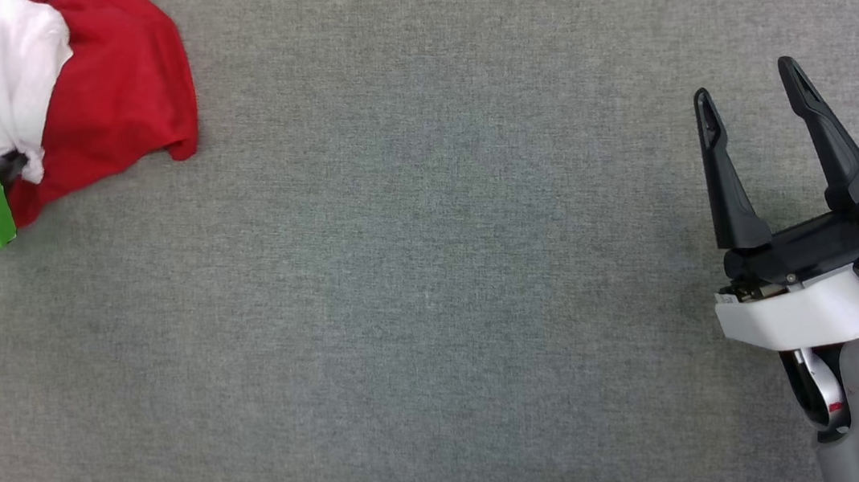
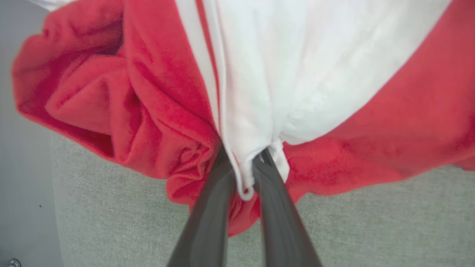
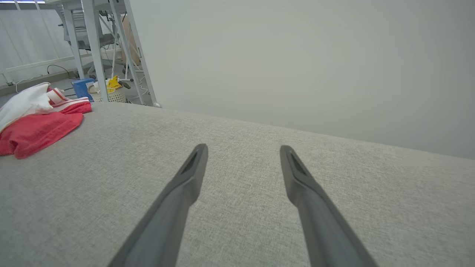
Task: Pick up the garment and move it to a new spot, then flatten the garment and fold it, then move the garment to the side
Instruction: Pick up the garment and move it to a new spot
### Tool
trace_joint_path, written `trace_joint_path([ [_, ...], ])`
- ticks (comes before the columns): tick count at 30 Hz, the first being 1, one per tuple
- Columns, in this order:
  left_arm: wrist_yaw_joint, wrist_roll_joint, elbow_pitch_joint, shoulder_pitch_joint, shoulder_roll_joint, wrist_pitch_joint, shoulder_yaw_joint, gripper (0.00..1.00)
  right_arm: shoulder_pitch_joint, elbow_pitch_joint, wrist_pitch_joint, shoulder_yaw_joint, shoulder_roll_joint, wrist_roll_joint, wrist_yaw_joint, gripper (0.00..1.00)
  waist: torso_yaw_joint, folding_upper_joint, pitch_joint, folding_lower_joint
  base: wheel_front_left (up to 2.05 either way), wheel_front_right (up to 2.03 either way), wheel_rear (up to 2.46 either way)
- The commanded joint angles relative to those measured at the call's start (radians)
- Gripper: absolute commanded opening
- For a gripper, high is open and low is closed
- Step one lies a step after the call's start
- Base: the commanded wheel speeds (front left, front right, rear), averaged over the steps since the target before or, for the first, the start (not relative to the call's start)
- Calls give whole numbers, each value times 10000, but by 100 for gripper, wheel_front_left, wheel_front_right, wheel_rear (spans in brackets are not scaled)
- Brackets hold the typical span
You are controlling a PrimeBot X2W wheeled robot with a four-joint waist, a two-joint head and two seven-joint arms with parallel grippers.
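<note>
Pinching the white sleeve edge of the red basketball T-shirt (image 2: 371, 111), the left gripper (image 2: 243, 157) is clamped together on the cloth. The shirt lies heaped at the left of the grey fabric surface (image 1: 435, 289). The right gripper (image 1: 744, 80) hovers well apart, jaws spread, empty. Soft and light, the shirt will likely sag from 1 hold; seams offer firmer purchase.
</note>
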Motion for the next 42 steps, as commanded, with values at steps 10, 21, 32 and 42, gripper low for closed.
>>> trace_joint_path([
  [10,-28,350,-2045,-724,720,-1939,-1046,0,435,285,-92,7,-29,603,-9,100,378,0,-1618,-1,0,0,0],
  [21,-29,1178,-4447,-1680,78,-2646,-3306,0,794,477,-92,-137,-29,1350,-9,100,-236,0,-2702,-1,0,0,0],
  [32,-29,1941,-5291,-1712,-2185,-2532,-3864,0,884,393,-92,-277,-29,1774,-9,100,-1593,0,-2692,-1,0,0,0],
  [42,-29,2857,-4747,-816,-4529,-2495,-3877,0,585,8,-92,-617,-29,2012,-9,100,-2801,0,-2088,-1,0,0,0],
])
